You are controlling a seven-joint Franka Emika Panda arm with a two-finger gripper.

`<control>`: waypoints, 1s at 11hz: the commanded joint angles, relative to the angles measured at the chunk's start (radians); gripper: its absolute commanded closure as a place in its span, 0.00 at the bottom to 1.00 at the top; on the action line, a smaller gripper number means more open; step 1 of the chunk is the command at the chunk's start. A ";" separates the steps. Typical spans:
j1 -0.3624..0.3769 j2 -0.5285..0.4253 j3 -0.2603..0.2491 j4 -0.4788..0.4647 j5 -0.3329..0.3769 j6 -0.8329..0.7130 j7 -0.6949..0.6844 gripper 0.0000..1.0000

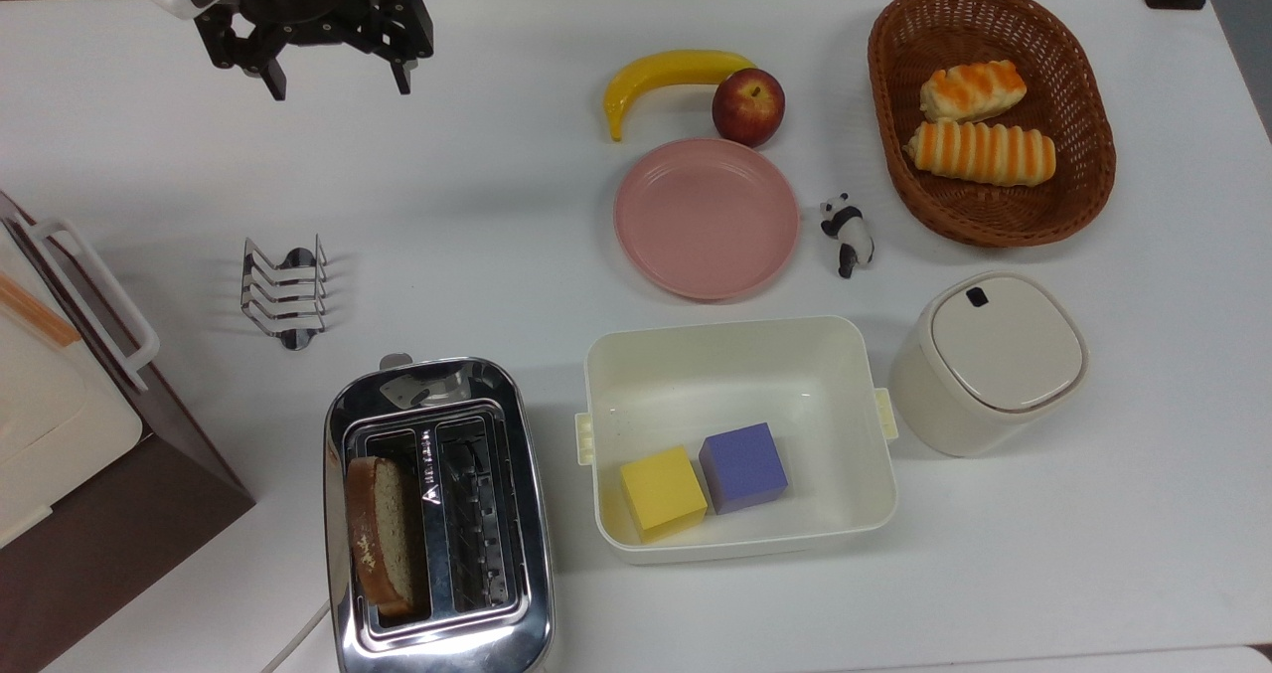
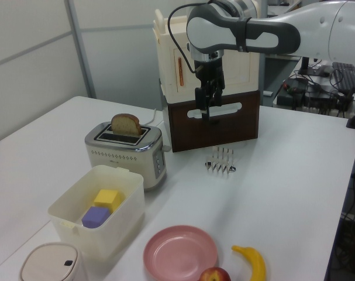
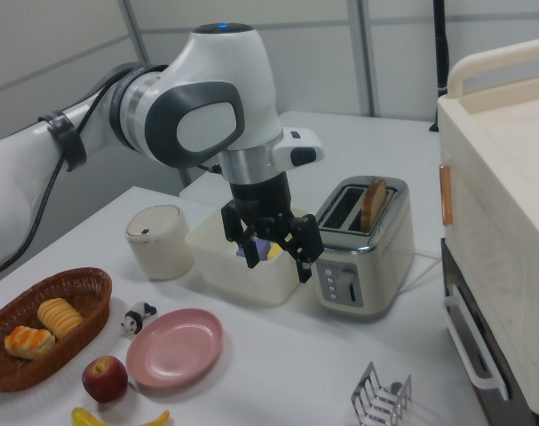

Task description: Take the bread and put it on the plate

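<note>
Although the task is to move the bread, the black two-finger gripper [image 1: 336, 88] hangs with its jaws spread wide and empty above bare white desk [image 1: 477, 196], near the top view's upper left corner and well apart from everything it must handle. The flat slice of brown wholemeal bread with its dark crust [image 1: 382, 537] stands upright on edge in one slot of the shiny chrome two-slot toaster [image 1: 437, 519], the slot on the top view's left, with its rounded top poking above the slot in the left view [image 2: 126, 124]. The round matte pink plate with a raised rim [image 1: 707, 218] lies bare toward the middle of the desk, just beside a red apple [image 1: 748, 106] and a yellow banana [image 1: 668, 77], with a cream rectangular tub [image 1: 737, 436] between it and the toaster's side of the desk.

So the step in hand appears to be the approach: nothing is grasped yet. The next move probably calls for carrying the gripper across the desk, past the small wire toast rack [image 1: 284, 291], to a spot above the toaster. The jaws would likely need turning so the fingers straddle the slice's two flat faces, then lowering onto the exposed top edge. A good part of the bread stands clear of the slot, so the grip need not be shallow, only well centred.
</note>
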 commanded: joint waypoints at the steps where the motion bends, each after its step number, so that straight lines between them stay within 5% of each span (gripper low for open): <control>1: 0.014 -0.024 -0.001 -0.020 -0.004 -0.016 0.004 0.00; 7: 0.017 -0.014 0.005 -0.024 0.007 0.057 0.016 0.00; 11: 0.008 -0.006 0.002 -0.027 0.105 0.207 0.004 0.00</control>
